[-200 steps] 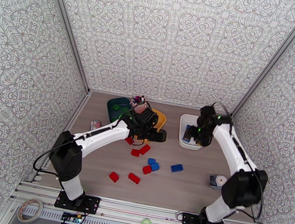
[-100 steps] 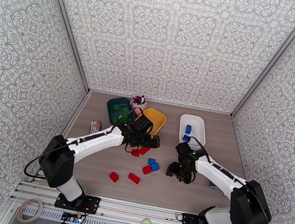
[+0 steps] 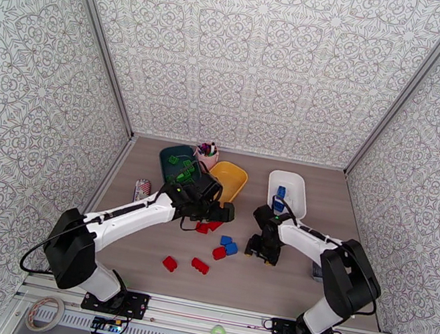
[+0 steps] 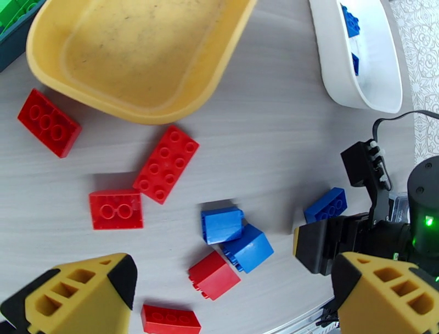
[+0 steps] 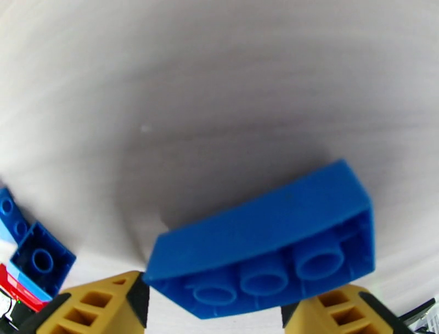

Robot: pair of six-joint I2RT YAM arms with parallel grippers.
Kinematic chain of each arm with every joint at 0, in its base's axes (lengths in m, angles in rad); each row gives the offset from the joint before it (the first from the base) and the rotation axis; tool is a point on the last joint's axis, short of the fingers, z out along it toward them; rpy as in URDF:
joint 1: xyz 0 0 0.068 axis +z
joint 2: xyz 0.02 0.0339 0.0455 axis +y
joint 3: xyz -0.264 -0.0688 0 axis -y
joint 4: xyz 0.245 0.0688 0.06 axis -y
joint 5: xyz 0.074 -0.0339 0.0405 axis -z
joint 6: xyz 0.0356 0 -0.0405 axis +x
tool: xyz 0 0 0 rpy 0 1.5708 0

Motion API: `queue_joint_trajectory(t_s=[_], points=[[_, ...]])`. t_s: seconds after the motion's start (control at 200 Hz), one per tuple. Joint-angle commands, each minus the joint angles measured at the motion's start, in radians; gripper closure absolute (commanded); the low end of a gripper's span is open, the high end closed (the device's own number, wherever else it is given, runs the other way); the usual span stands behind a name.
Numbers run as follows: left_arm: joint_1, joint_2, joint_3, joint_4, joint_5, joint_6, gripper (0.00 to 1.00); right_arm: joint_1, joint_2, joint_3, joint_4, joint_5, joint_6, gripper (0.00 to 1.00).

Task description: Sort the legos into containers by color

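Blue plastic sits between the fingers (image 5: 101,305) of my right gripper (image 3: 262,249). It is a single blue brick (image 5: 263,241), tipped so its hollow underside faces my wrist camera, on the pale worktop (image 3: 138,245) to the right of the loose pile. The fingers stand roughly half apart with the brick spanning the gap and one corner against a fingertip. Whether they are actually clamped on it I cannot tell.

My left gripper (image 4: 231,299) is spread wide and holds nothing. It hangs over the loose legos just in front of the yellow tray (image 4: 137,49). Three red bricks (image 4: 166,163) lie flat close to that tray's near rim. A little farther out, two blue blocks (image 4: 222,224) touch each other, with a red block (image 4: 214,274) against them. Two more red pieces (image 3: 200,266) lie nearer my bases, well apart from the trays.

The teal tray (image 3: 169,155) at the far left holds green legos (image 3: 185,172). The white tray (image 3: 294,188) at the far right holds blue legos (image 3: 279,198).

A pink cup (image 3: 206,157) stands between the far ends of the teal and yellow trays. A small striped object (image 3: 142,187) lies near the worktop's left edge.
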Motion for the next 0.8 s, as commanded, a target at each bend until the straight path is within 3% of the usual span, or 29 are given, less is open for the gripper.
queue_joint_trajectory(t_s=[0.0,0.25,0.4,0.585,0.795], points=[[0.021,-0.030,-0.018,0.009,-0.011,0.000,0.01,0.006,0.046,0.075,-0.054,0.073,-0.002,0.33],[0.051,-0.042,-0.034,0.014,0.004,0.006,0.01,0.006,0.152,0.220,-0.127,0.134,-0.036,0.30],[0.061,-0.040,-0.039,0.023,0.013,0.009,0.01,0.006,0.216,0.287,-0.145,0.131,-0.061,0.35],[0.047,-0.027,-0.033,0.025,0.017,0.019,0.01,0.006,0.211,0.266,-0.130,0.107,-0.065,0.47],[-0.002,0.022,-0.013,0.044,0.030,0.027,0.01,0.006,0.126,0.193,-0.107,0.107,-0.047,0.71]])
